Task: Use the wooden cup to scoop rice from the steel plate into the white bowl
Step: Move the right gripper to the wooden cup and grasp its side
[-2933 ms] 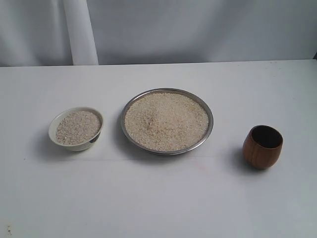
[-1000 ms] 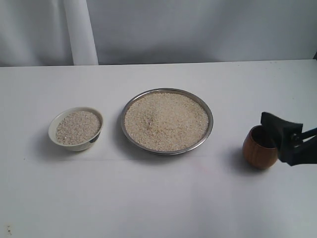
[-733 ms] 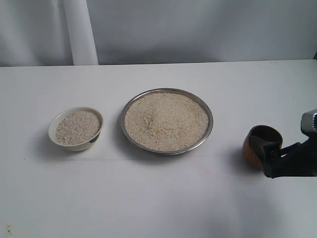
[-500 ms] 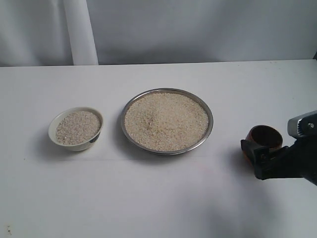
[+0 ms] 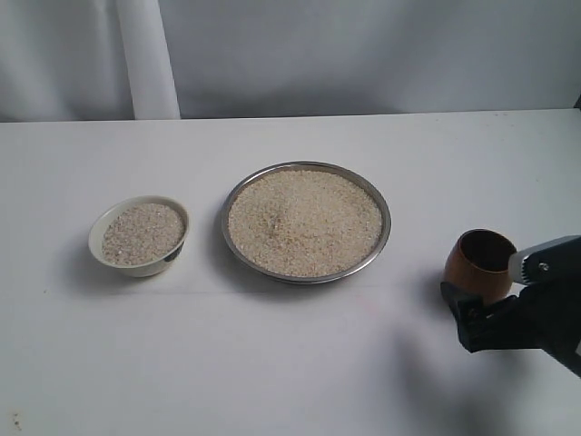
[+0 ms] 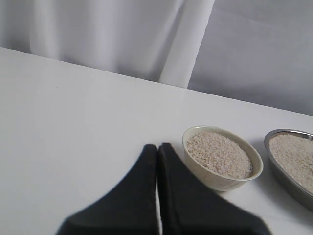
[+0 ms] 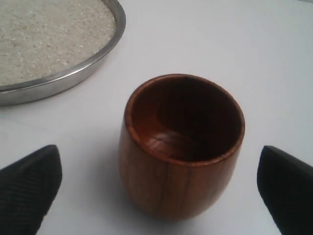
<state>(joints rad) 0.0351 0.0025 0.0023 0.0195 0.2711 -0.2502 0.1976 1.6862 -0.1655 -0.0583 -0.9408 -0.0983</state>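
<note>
The steel plate (image 5: 379,252) sits mid-table, filled with rice (image 5: 304,221). To its left stands the white bowl (image 5: 141,265), also holding rice (image 5: 142,232). The wooden cup (image 5: 474,261) stands upright and empty at the right. My right gripper (image 5: 486,320) is open just in front of the cup; in the right wrist view its two dark fingertips (image 7: 29,186) stand wide apart on either side of the wooden cup (image 7: 181,147), not touching it. My left gripper (image 6: 157,148) is shut, empty, well short of the white bowl (image 6: 215,177), and does not show in the exterior view.
A white table (image 5: 272,363) carries everything. A pale curtain with a white post (image 5: 145,59) runs along the far edge. The steel plate's rim (image 7: 73,78) lies close to the cup in the right wrist view.
My right arm came in from the right edge, dropped lower and moved toward the near side of the cup. Cup, plate and bowl have not moved.
</note>
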